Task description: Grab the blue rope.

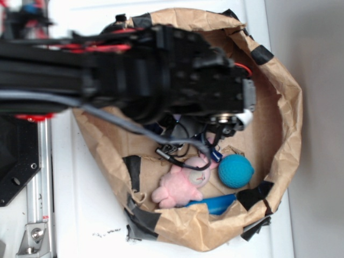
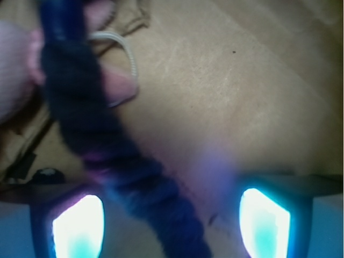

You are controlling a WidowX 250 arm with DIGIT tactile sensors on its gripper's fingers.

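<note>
the black robot gripper (image 2: 172,220) hung with fingers (image 2: 78,223) spread, the thick navy twisted rope (image 2: 102,156) running between them, over the brown paper bag's floor (image 2: 242,80).

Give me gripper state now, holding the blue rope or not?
Gripper: jaws open, not clamped on anything; the blue rope runs between them, nearer one side.

Crinkled matt brown paper bag (image 1: 287,107), rim patched with black tape (image 1: 261,54). Blue rope (image 2: 80,102) of thick, fuzzy twisted navy cord. Soft pink plush bunny (image 1: 180,185). Teal ball (image 1: 235,171) with a knitted-looking, matt surface. Robot arm (image 1: 161,70) in matt black plastic, on a smooth white table (image 1: 75,215).
</note>
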